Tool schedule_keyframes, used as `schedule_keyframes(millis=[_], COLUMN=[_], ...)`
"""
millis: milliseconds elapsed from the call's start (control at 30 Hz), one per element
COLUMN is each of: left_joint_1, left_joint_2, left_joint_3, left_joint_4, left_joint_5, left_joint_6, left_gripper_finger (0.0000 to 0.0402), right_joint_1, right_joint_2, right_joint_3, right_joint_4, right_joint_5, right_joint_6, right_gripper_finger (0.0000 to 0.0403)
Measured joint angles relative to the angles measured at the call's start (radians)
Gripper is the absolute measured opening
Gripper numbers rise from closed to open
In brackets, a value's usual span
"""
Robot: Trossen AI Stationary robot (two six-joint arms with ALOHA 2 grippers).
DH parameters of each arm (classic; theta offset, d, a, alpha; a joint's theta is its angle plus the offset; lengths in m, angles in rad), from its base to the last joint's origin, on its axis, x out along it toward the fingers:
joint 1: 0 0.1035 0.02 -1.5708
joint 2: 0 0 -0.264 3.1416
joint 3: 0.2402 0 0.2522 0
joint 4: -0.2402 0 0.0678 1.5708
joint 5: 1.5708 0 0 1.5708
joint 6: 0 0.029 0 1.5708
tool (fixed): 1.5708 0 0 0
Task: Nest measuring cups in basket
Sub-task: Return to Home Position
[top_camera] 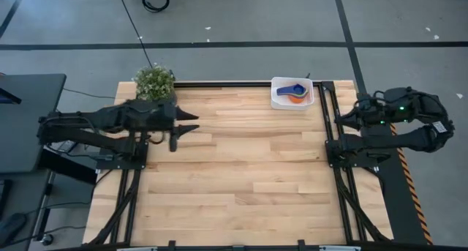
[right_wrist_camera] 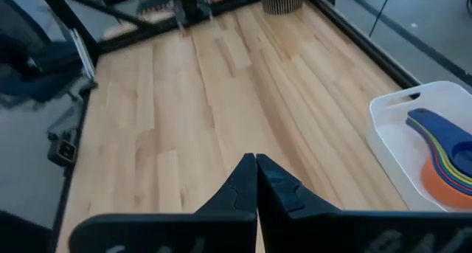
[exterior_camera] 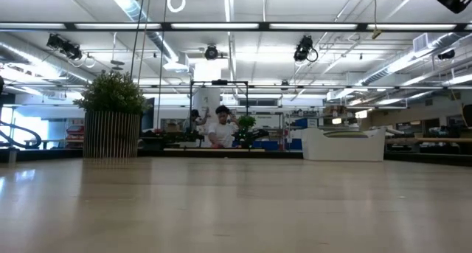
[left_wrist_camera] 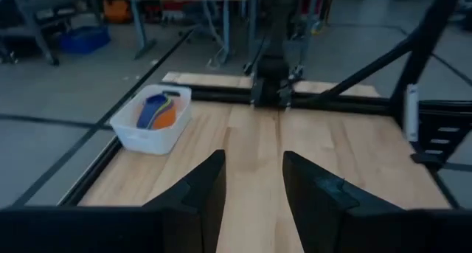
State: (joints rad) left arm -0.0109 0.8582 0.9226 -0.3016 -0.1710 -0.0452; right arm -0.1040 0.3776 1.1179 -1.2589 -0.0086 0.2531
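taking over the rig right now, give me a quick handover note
Left tool: open, empty, over the table's left side near the potted plant.
Right tool: shut, empty, arm folded at the table's right edge.
Measuring cups: nested in one stack inside the white basket, at the corner by the right arm, on the same edge as the plant.
Done: cups are nested and in the basket; none show loose on the table.
Left: probably only parking both arms at home.
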Motion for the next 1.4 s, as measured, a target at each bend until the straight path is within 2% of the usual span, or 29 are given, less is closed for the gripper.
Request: schedule_keyframes(millis=[333,467,667,833,933,1100,1233,1400], left_joint_1=[-0.106,-0.147,-0.173,-0.174,-0.174,-0.174,-0.174,-0.174], left_joint_2=[-0.237,-0.299,-0.388,-0.515,-0.608,-0.74,-0.817,-0.856], left_joint_3=[0.0,0.0,-0.007,-0.12,-0.215,-0.366,-0.471,-0.571], left_joint_4=[-0.207,-0.246,-0.313,-0.297,-0.214,-0.108,-0.052,0.005], left_joint_5=[0.0,0.0,-0.059,-0.061,-0.06,0.022,0.081,0.09], left_joint_6=[-0.047,-0.034,-0.027,-0.052,-0.066,-0.008,0.005,0.007], left_gripper_finger=[0.0142,0.0142,0.0142,0.0142,0.0142,0.0142,0.0142,0.0142], right_joint_1=[-0.005,-0.005,-0.005,-0.005,-0.005,-0.012,-0.036,-0.079], right_joint_2=[-0.167,-0.226,-0.297,-0.345,-0.367,-0.372,-0.371,-0.371], right_joint_3=[0.0,0.0,0.0,0.0,-0.001,-0.002,-0.012,-0.014], right_joint_4=[-0.001,-0.013,-0.029,-0.029,-0.026,0.012,0.056,0.089], right_joint_5=[0.0,0.035,0.06,0.06,0.06,0.057,-0.011,-0.096], right_joint_6=[0.008,0.007,-0.025,0.006,0.04,0.027,-0.034,-0.109], right_gripper_finger=[0.0,0.0,0.0005,0.0011,0.001,0.0011,0.0012,0.001])
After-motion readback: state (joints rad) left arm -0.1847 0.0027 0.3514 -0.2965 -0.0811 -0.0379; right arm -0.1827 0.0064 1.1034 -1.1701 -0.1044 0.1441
